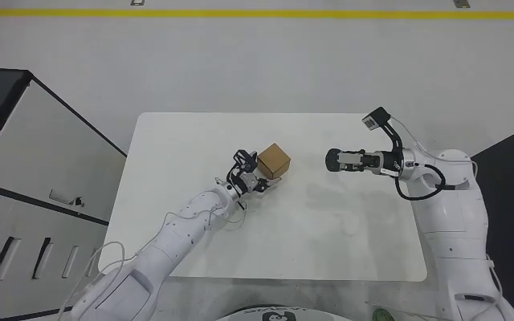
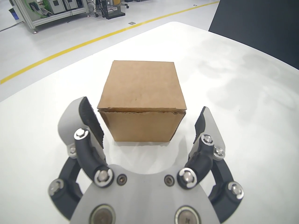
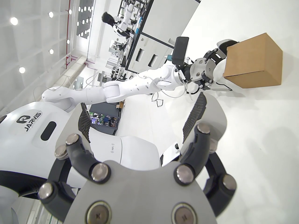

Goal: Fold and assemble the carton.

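While beside the carton (image 2: 142, 101), left gripper (image 2: 145, 114) (right gripper (image 1: 331, 159) well apart)

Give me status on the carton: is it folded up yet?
Done: the carton stands closed as a cube on the table, top flap down. In hand: nothing gripped; the left gripper sits open at its near face, the right gripper open and apart. Remaining: perhaps pressing the ragged front seam flat.
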Motion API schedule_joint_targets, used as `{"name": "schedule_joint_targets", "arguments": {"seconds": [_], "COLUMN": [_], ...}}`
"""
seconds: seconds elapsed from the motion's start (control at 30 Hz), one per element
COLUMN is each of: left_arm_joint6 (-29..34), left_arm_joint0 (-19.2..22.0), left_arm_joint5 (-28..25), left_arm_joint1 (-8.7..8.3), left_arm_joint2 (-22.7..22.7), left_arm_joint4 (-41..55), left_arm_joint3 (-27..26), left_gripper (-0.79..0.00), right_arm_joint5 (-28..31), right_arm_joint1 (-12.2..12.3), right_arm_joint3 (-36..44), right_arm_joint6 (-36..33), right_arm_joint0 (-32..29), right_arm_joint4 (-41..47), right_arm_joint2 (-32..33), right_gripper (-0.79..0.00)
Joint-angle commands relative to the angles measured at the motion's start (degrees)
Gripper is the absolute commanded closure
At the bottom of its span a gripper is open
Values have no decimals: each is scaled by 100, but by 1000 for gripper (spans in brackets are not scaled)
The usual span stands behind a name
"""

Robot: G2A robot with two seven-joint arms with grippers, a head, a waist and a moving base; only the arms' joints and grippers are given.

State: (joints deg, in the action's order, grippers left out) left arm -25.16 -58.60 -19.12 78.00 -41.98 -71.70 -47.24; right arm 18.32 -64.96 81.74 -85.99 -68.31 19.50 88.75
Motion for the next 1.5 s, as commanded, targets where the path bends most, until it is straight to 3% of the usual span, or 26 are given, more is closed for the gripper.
{"name": "schedule_joint_targets", "arguments": {"seconds": [0.0,0.23,0.4,0.43,0.47,0.5,0.53,0.57,0.77,0.93,1.1,1.3,1.37,1.47], "left_arm_joint6": [-46,-168,-233,-241,-255,-268,-280,-293,-489,-591,-252,598,760,760], "left_arm_joint0": [36,161,229,239,250,257,265,273,261,110,-278,-1149,-1383,-1383], "left_arm_joint5": [-26,-39,-62,-67,-67,-69,-75,-83,-138,-467,-1309,-1848,-1799,-1799], "left_arm_joint1": [36,149,217,229,241,253,264,272,241,45,-322,-755,-836,-836], "left_arm_joint2": [19,74,90,92,91,89,86,84,-19,-294,-895,-1888,-2118,-2118], "left_arm_joint4": [28,27,45,48,55,69,80,77,-10,-170,-187,-69,-155,-155], "left_arm_joint3": [96,426,616,652,684,715,741,766,778,397,-520,-2240,-2773,-2773], "left_gripper": [-785,-785,-668,-548,-379,-292,-99,0,0,0,0,0,0,0], "right_arm_joint5": [0,0,0,0,0,0,0,0,0,0,0,0,0,0], "right_arm_joint1": [0,0,0,0,0,0,0,0,0,0,0,0,0,0], "right_arm_joint3": [0,0,0,0,0,0,0,0,0,0,0,0,0,0], "right_arm_joint6": [0,0,0,0,0,0,0,0,0,0,0,0,0,0], "right_arm_joint0": [0,0,0,0,0,0,0,0,0,0,0,0,0,0], "right_arm_joint4": [0,0,0,0,0,0,0,0,0,0,0,0,0,0], "right_arm_joint2": [0,0,0,0,0,0,0,0,0,0,0,0,0,0], "right_gripper": [-785,-785,-785,-785,-785,-785,-785,-785,-785,-785,-785,-785,-785,-785]}}
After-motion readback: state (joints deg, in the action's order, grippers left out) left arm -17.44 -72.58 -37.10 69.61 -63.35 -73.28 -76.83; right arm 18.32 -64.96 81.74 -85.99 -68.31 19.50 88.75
